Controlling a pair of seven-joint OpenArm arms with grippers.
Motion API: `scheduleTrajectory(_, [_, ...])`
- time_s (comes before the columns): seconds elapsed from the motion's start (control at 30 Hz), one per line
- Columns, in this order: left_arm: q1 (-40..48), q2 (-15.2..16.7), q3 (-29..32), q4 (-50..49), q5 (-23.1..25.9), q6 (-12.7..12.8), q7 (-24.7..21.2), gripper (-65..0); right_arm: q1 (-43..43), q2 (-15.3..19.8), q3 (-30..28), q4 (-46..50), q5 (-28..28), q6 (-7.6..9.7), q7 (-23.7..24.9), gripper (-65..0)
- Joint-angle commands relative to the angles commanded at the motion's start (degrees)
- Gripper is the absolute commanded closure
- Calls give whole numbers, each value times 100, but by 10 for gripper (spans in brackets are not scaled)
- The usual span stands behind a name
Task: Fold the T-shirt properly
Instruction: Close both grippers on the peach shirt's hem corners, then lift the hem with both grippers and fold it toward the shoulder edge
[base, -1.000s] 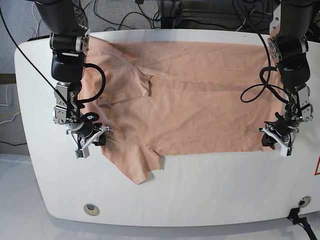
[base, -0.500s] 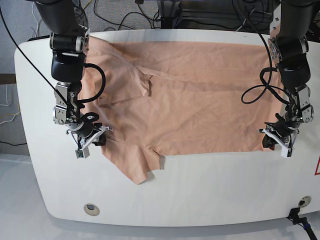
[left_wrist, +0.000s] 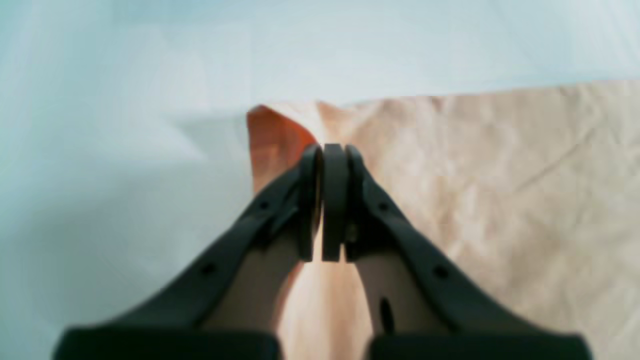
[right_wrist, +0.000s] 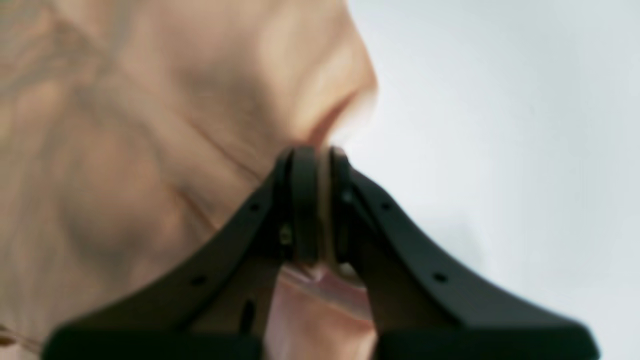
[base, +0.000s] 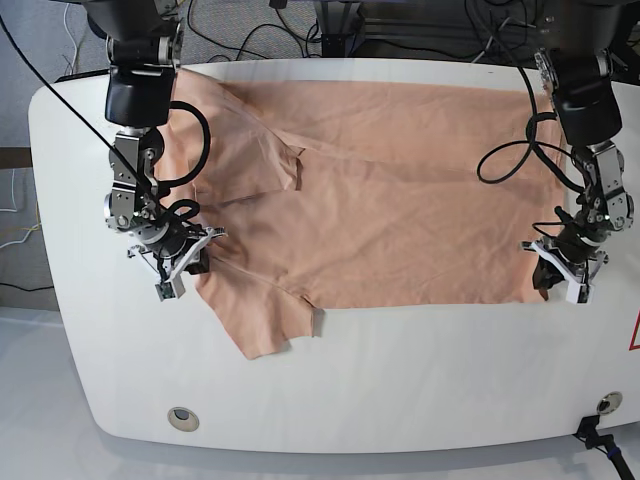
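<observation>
The peach-pink T-shirt (base: 400, 200) lies spread across the white table (base: 420, 370), with one sleeve (base: 270, 325) hanging toward the front left. No smiley print shows. My right gripper (base: 190, 262), at the left of the base view, is shut on the shirt's edge near that sleeve; the right wrist view shows the fingertips (right_wrist: 305, 170) pinching cloth (right_wrist: 150, 125). My left gripper (base: 553, 277), at the right of the base view, is shut on the shirt's front corner; the left wrist view shows the pads (left_wrist: 335, 170) closed on a raised fold of cloth (left_wrist: 475, 175).
Black cables (base: 510, 160) loop from both arms over the shirt. Round holes (base: 181, 417) sit near the table's front corners. A red mark (base: 634, 332) shows at the right edge. More cables lie behind the table.
Both arms have shifted a little toward the back while still gripping. The shirt's front edge and front-left sleeve have been drawn slightly back and to the left.
</observation>
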Motion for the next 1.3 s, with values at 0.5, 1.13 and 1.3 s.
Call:
scheduleTrajectory(0.5, [404,-176,-712,413,26,0,9,0,-132,0,-18,598,0,0,-316,-43])
scheduleTrajectory(1.13, [-1292,-167,-686,-2558,35,9,-18,-481,-132,0,-9,589,0,0,-299,-43])
scheduleTrajectory(1.3, [-1310,9,-422,-2576,26,9,-18,-481,-132,0,0,589,0,0,-299,-43])
